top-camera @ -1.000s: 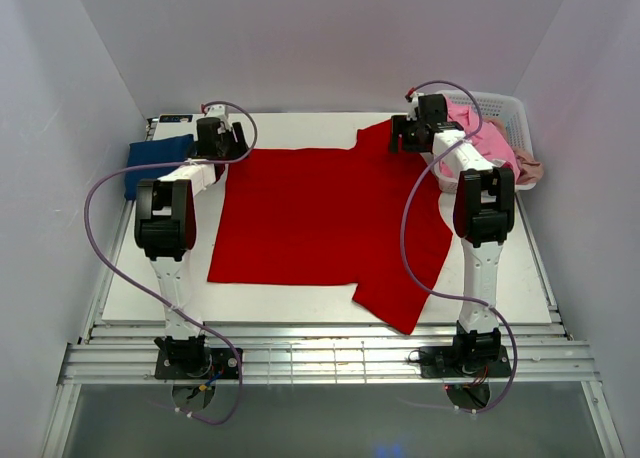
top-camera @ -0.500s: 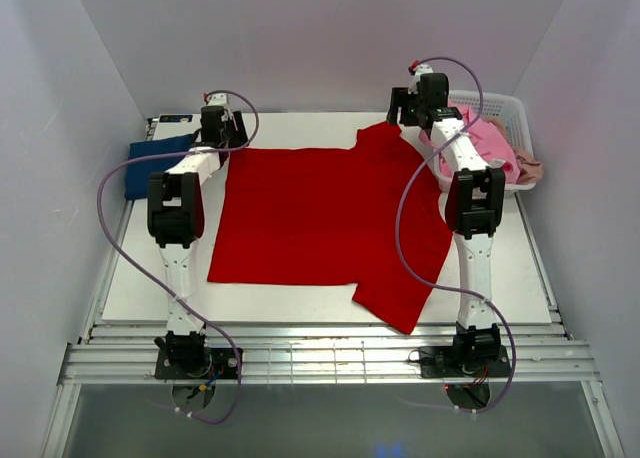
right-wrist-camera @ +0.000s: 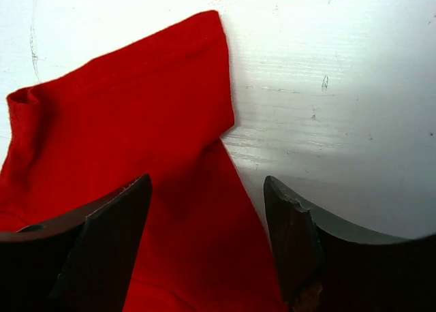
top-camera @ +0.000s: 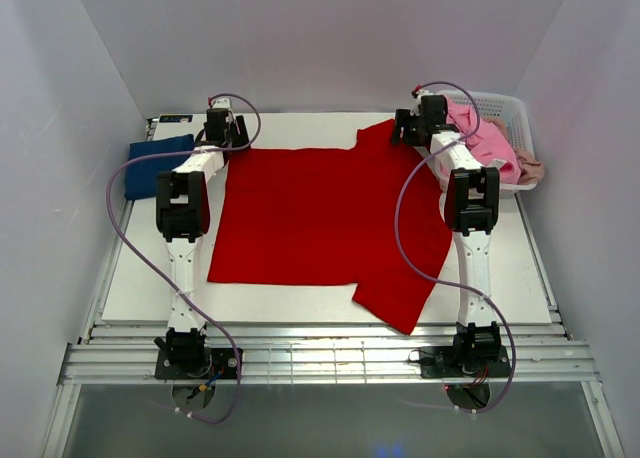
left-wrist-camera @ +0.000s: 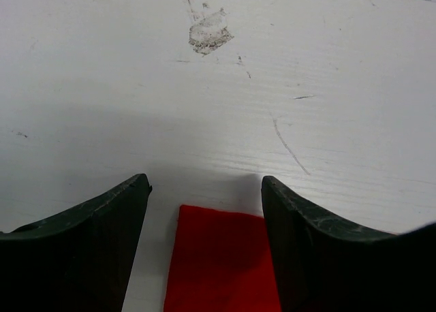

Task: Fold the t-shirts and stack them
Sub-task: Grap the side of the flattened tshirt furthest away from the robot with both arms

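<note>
Arms reached farther — left gripper (left-wrist-camera: 204, 182), right gripper (right-wrist-camera: 208, 182) wide, over far edge of red t-shirt (top-camera: 320, 218)

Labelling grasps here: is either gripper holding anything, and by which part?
Nothing is held: left gripper and right gripper both stand open over the red t-shirt's far edge.
</note>
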You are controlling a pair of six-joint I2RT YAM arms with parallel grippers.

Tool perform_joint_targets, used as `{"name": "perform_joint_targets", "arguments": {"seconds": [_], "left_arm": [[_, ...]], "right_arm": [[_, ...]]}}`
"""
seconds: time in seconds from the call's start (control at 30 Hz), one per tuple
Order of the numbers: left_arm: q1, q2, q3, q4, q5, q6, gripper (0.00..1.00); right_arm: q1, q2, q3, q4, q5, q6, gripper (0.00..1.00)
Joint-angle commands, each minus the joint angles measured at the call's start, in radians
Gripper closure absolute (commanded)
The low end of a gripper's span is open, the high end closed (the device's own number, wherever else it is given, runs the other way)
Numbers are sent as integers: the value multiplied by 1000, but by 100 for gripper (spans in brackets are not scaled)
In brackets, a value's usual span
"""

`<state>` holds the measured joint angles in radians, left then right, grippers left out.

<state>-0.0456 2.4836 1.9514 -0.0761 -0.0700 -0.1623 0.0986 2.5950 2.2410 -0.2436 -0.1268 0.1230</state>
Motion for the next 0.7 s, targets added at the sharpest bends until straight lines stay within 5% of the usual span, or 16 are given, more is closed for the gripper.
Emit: {"name": "perform_joint_targets", "arguments": {"seconds": [0.0, 0.33, 0.5, 0.67], "left_arm": [[10, 15, -8, -47, 19, -23, 22], [12, 11, -6, -57, 22, -22, 39], [12, 5, -2, -83, 22, -40, 70], [12, -32, -62, -83, 22, -62, 69]], "right_arm": [[-11, 28, 58, 1, -33, 18, 28], [-13, 83, 89, 61, -105, 87, 50], [-13, 83, 88, 67, -106, 101, 61], [-13, 73, 65, 70, -111, 104, 62]]}}
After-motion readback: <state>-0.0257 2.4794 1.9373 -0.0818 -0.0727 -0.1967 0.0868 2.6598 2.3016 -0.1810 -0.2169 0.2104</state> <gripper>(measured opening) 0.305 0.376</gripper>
